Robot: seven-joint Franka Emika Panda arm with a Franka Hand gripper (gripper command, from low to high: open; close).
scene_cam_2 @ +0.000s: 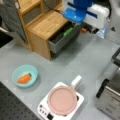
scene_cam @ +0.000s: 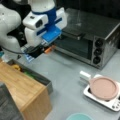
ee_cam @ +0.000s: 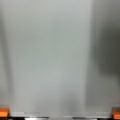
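Note:
My gripper [scene_cam: 43,51] hangs low over the grey table, between the open drawer [scene_cam: 37,76] and the toaster oven [scene_cam: 87,37]. It shows in both front views, with one orange fingertip [scene_cam_2: 84,30] visible below the blue and white wrist. In the wrist view the two orange fingertips [ee_cam: 3,112] sit at the bottom corners, far apart, so the gripper [ee_cam: 60,114] is open with nothing in it. Grey table fills most of that view, with a dark blurred shape at the right. The drawer [scene_cam_2: 63,37] holds a green item [scene_cam_2: 67,31] and a yellow item [scene_cam: 16,67].
A wooden cabinet [scene_cam_2: 47,23] stands above the drawer. A pink pan [scene_cam_2: 62,100] with a white handle sits on a small white stove [scene_cam_2: 43,108]. A teal bowl [scene_cam_2: 17,72] holds a carrot [scene_cam_2: 24,78]. The oven's door handle [scene_cam_2: 101,91] sticks out at a front view's right.

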